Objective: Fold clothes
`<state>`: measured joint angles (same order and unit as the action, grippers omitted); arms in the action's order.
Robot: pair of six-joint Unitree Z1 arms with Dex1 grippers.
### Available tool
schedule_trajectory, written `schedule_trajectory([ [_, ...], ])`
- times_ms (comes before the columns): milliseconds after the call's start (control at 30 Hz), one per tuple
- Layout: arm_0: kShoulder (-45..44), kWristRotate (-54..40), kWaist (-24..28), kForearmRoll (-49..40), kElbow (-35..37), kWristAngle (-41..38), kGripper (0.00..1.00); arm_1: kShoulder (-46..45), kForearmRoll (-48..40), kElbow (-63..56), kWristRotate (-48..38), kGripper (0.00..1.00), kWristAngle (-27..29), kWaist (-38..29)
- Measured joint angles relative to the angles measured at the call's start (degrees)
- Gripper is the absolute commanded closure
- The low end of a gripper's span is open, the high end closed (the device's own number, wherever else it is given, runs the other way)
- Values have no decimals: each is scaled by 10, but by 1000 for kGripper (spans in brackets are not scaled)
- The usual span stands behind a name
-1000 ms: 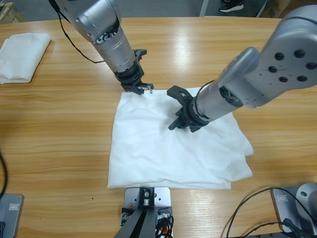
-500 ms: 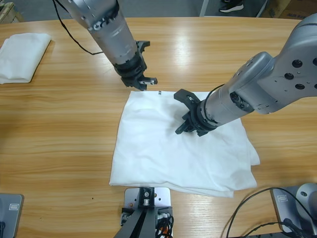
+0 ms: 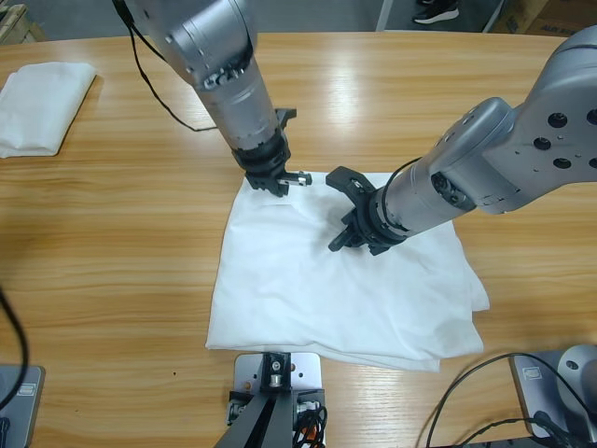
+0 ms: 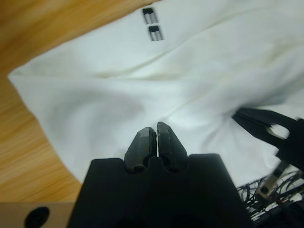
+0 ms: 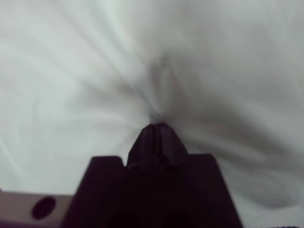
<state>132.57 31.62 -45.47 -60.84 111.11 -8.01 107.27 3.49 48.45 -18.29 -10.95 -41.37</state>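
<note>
Two white garments on one wooden table [image 3: 112, 243]: one folded T-shirt [image 3: 317, 289] spread mid-table, one small folded bundle [image 3: 42, 105] at the far left corner. Two arms, two grippers (left gripper [image 3: 277, 181], right gripper [image 3: 347, 224]). Two black tags [image 4: 153, 23] near the shirt's edge.

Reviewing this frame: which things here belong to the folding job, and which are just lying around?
Part of the job:
- white T-shirt, spread on the table
- right tool, pinching the shirt's middle
- left tool, shut, at the shirt's far edge

Lying about:
- folded white cloth at the table's far corner, untouched
- black cables near the front edge
</note>
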Motion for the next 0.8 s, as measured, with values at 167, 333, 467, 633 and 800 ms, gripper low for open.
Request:
schedule_trajectory([
  [167, 23, 37, -6, 0, 0, 5, 1000, 1, -2, 0, 0, 1000, 0, 0],
  [333, 39, 68, -11, 0, 26, 29, 1000, 1, -2, 0, 0, 1000, 0, 0],
  [467, 55, 97, -11, -1, 60, 64, 1000, 1, -2, 0, 0, 1000, 0, 0],
  [633, 70, 126, -10, -18, 90, 111, 1000, -2, -5, -5, 0, 1000, 0, 0],
  [800, 73, 151, 3, -25, 94, 131, 1000, -13, -8, -20, 0, 41, 1, 0],
])
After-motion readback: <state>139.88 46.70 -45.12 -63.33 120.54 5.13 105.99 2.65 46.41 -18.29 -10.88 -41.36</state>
